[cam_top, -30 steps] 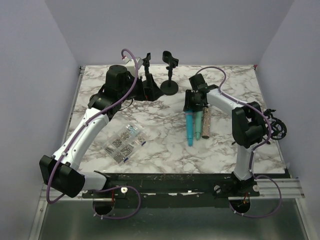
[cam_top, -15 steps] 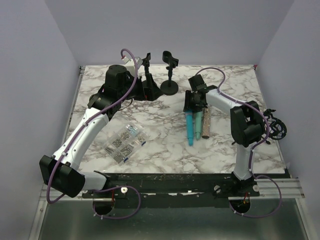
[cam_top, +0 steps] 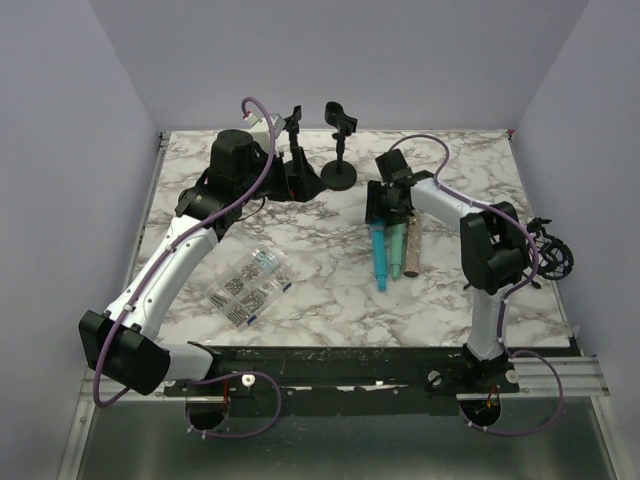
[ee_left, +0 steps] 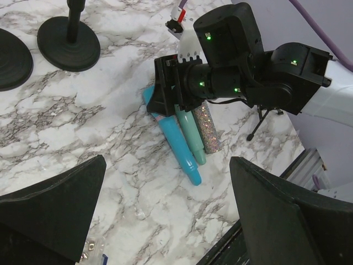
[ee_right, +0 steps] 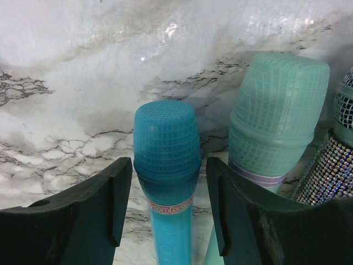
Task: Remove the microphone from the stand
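Three microphones lie side by side on the marble table: a blue one [cam_top: 380, 262], a teal one [cam_top: 396, 250] and a glittery one [cam_top: 412, 250]. The black stand [cam_top: 339, 150] at the back has an empty clip. A second stand [cam_top: 294, 140] rises beside the left arm. My right gripper [cam_top: 385, 207] is low over the microphones' heads. In the right wrist view it is open [ee_right: 168, 182], a finger on each side of the blue microphone's head [ee_right: 167, 146], with gaps. My left gripper [ee_left: 165, 221] is wide open and empty, high above the table.
A clear bag of small parts [cam_top: 250, 284] lies at the front left. A small black wheeled tripod [cam_top: 552, 255] stands at the right edge. Round stand bases [ee_left: 68, 43] sit at the back. The teal head [ee_right: 278, 118] lies just right of my right finger.
My right gripper has barely moved over the microphone heads. The left arm and the microphones have not moved.
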`<state>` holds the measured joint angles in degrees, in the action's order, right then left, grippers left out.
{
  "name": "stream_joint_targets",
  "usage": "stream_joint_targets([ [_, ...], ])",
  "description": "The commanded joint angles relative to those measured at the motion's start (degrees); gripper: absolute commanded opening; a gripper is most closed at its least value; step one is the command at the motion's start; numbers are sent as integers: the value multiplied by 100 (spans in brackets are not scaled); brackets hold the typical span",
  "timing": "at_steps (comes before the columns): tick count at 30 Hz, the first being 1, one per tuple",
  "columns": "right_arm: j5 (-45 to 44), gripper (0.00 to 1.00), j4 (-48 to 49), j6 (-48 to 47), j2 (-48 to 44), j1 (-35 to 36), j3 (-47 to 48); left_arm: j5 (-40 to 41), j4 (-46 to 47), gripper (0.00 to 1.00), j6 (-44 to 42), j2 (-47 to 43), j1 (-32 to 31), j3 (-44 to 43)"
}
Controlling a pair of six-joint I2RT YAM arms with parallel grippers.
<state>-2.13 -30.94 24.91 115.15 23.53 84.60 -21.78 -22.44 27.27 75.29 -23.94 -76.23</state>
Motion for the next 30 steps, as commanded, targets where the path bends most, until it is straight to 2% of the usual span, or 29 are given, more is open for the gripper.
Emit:
stream_joint_targets([
  [1,-94,63,-167,-87,-213,81,251,-160,64,99,35,-57,47,-84],
  [7,-48,63,-434,-94,-763,134,464,-177,75,98,49,-86,48,-77],
  [10,-40,63,-424,-157,-1359,134,344,-200,89,99,64,-94,48,-63],
  [13,-441,63,-437,-301,-2045,132,74,-229,110,99,84,-112,48,-58],
  [17,-1526,63,-364,-361,-3043,134,-580,-236,132,98,96,-161,48,-40],
  [20,-2654,63,-396,-271,-3660,132,-1132,-230,151,98,95,-190,48,-23],
  [24,-4125,60,-609,289,-4263,126,-1935,-266,167,99,120,-207,39,-13],
  [30,-5608,55,-587,1244,-4996,117,-2967,-249,170,99,112,-225,29,2],
])
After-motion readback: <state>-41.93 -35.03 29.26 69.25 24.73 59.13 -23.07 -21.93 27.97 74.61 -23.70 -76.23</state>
